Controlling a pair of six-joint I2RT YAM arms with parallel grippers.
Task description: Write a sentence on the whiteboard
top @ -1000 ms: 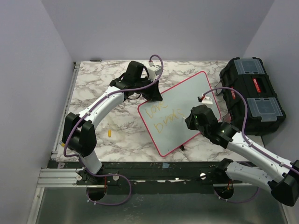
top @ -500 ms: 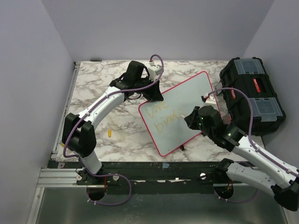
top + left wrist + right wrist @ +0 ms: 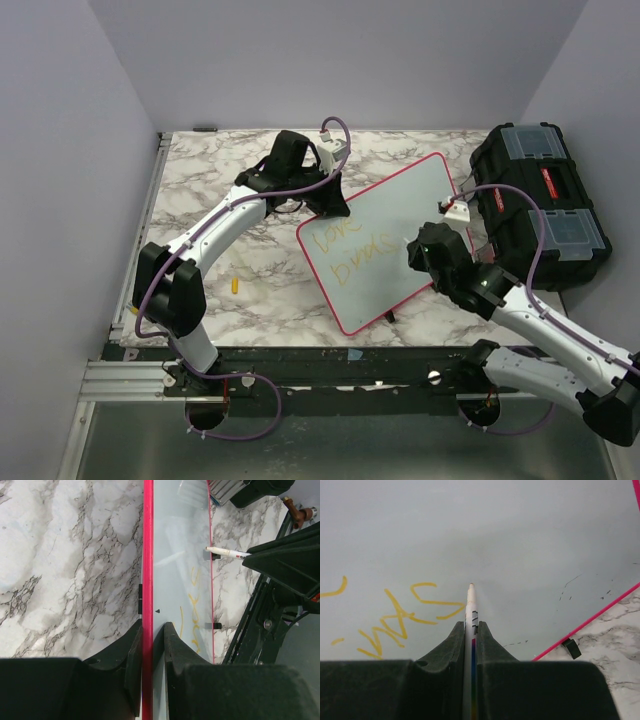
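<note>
Right claw (image 3: 470,626) grips marker (image 3: 470,599), tip just off whiteboard (image 3: 530,535).

**Top ext. cam:** fixed, high, set behind the near edge of the table (image 3: 200,180). Looks down and fwd. Wide, distant view of the whole work area.

**Left wrist cam:** mounted behind left gripper (image 3: 151,627), looks out along its fingers. Close range, sighting edge-on down the whiteboard (image 3: 175,555) rim toward the right arm (image 3: 287,562).

**Right wrist cam:** mounted behind right gripper (image 3: 471,626), v. close. Looks along the marker (image 3: 471,602) onto the whiteboard face.

**Overlap:** all 3 views show whiteboard and marble table. Left wrist and top ext. views also share the right arm.
</note>
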